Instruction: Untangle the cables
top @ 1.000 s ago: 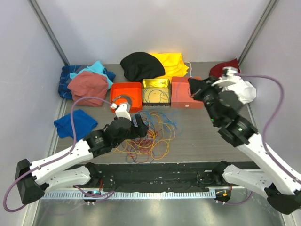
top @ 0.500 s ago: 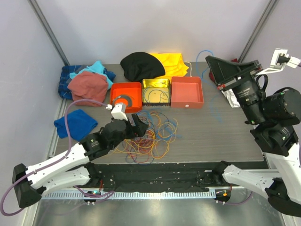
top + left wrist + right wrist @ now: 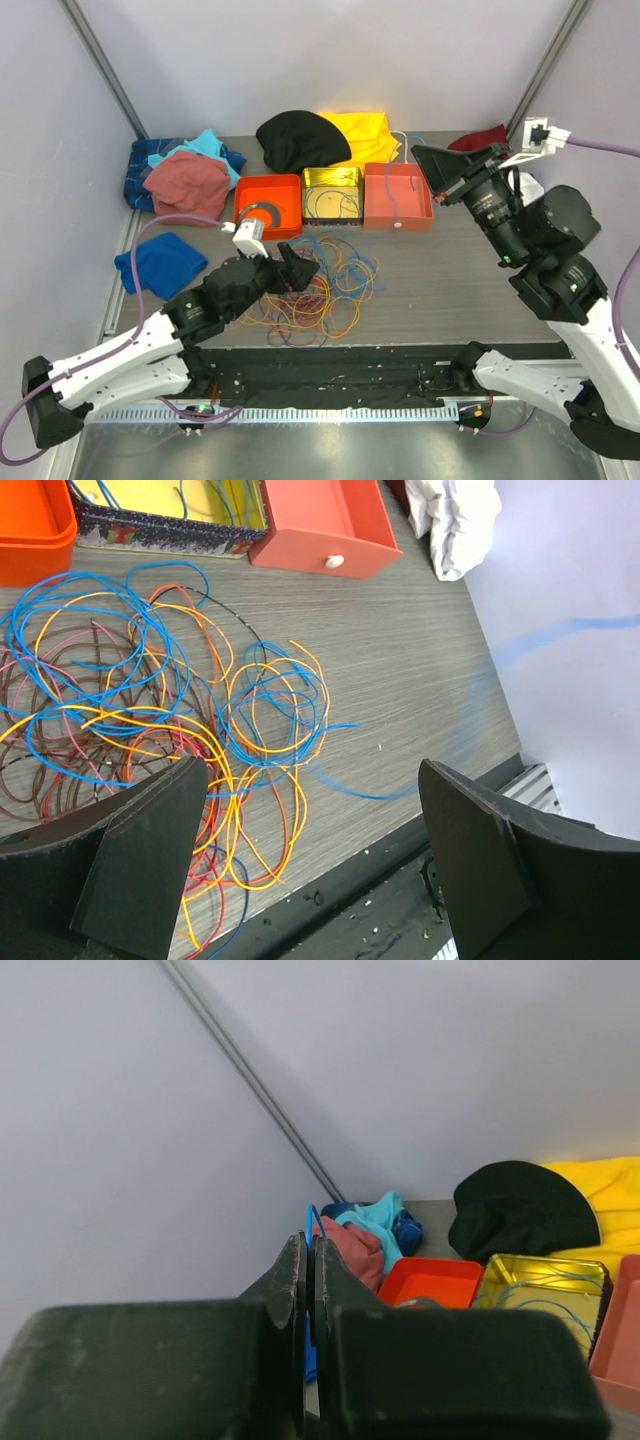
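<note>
The cables (image 3: 322,290) lie in a tangled pile of orange, blue, red and yellow loops at the table's middle front, and fill the left of the left wrist view (image 3: 150,700). My left gripper (image 3: 296,268) hovers over the pile's left side, open and empty (image 3: 312,775). My right gripper (image 3: 418,153) is raised at the back right, shut on a thin blue cable (image 3: 310,1216) that loops out above its tips. This cable shows blurred in the left wrist view (image 3: 345,783), stretched from the pile up to the right.
An orange tray (image 3: 285,185) holding a grey coiled ring, a yellow tin (image 3: 332,175) with some cables and a salmon box (image 3: 398,195) stand in a row behind the pile. Clothes lie along the back and left: black (image 3: 300,140), yellow (image 3: 368,135), reddish (image 3: 185,182), blue (image 3: 160,262).
My right gripper rose from beside the salmon box with the blue cable, drawing it out of the pile, then came down and left a little. The left gripper rose slightly and turned a little.
</note>
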